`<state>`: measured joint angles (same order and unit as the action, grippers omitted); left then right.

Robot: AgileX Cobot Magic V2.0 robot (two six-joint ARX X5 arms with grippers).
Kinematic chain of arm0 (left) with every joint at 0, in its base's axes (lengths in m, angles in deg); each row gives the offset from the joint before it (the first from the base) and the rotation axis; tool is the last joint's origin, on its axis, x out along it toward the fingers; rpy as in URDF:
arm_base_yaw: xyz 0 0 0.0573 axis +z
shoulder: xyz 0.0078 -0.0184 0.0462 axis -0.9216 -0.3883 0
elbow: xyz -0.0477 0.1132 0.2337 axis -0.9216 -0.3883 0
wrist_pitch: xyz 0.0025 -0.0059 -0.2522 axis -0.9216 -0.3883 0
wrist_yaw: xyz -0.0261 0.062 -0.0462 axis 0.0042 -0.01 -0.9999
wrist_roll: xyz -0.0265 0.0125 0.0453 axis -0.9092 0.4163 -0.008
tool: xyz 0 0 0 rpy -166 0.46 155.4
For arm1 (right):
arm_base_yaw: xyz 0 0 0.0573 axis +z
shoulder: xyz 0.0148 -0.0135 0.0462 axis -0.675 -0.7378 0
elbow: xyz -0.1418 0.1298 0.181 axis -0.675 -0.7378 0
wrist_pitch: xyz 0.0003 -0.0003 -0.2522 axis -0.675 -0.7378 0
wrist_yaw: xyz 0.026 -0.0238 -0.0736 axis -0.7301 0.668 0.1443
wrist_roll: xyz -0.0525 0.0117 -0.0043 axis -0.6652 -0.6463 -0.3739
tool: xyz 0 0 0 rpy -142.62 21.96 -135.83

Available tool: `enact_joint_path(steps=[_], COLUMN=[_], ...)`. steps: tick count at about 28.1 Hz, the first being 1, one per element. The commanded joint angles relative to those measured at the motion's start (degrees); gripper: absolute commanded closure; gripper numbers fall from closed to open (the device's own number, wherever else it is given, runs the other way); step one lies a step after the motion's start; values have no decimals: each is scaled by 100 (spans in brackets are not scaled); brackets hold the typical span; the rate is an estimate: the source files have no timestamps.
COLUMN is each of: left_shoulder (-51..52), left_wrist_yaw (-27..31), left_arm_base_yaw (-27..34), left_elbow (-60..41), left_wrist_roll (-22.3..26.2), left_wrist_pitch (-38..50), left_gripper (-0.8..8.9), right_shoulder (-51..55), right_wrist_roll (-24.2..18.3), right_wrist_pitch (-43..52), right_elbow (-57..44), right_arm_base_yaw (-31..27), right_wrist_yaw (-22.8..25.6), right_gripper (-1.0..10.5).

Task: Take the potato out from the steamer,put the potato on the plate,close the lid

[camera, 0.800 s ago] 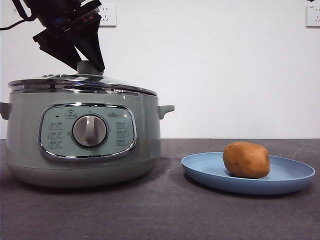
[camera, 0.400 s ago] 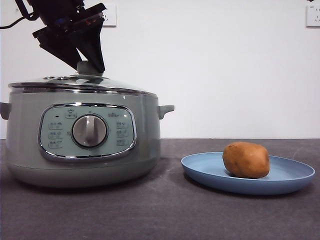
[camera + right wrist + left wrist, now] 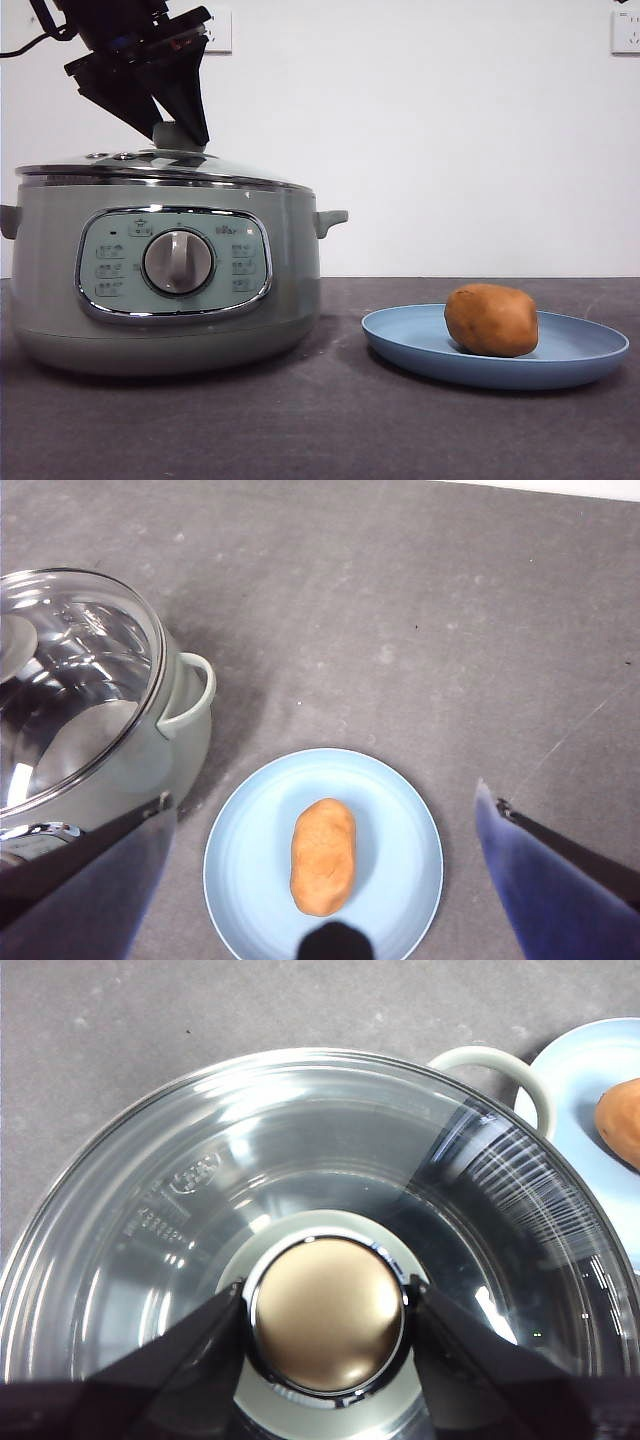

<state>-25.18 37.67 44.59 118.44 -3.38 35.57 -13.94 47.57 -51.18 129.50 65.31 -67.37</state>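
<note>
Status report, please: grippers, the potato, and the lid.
Left gripper shut on glass lid's knob, lid seated on sage-green steamer. Right gripper open, high above the light-blue plate. Orange-brown potato on plate. No obstruction seen.

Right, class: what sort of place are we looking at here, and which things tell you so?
Probably a lab test bench staged as a kitchen: a steamer and a plate sit on a bare dark table against a plain white wall with sockets, worked by the left gripper.
</note>
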Motion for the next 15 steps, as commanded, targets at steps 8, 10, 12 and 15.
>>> enact_joint_path(steps=[8,10,12,15], left_shoulder=[-275,-262,-262,-262], left_wrist_yaw=[181,181,181,181], left_arm_base_yaw=[-20,-22,-22,-22], left_elbow=[-37,90,315,811], left_wrist_roll=[-46,-120,-120,-118], left_wrist_pitch=[-321,-365,-459,-745], left_gripper=[405,405,405,405], right_shoulder=[0,0,0,0], right_wrist_roll=[57,57,57,57], right_wrist_pitch=[24,13,-9,-37], right_elbow=[-2,-2,-2,-2], right_arm_base_yaw=[2,2,2,2], right_wrist_yaw=[-9,-9,-9,-31], right_gripper=[447,447,447,447])
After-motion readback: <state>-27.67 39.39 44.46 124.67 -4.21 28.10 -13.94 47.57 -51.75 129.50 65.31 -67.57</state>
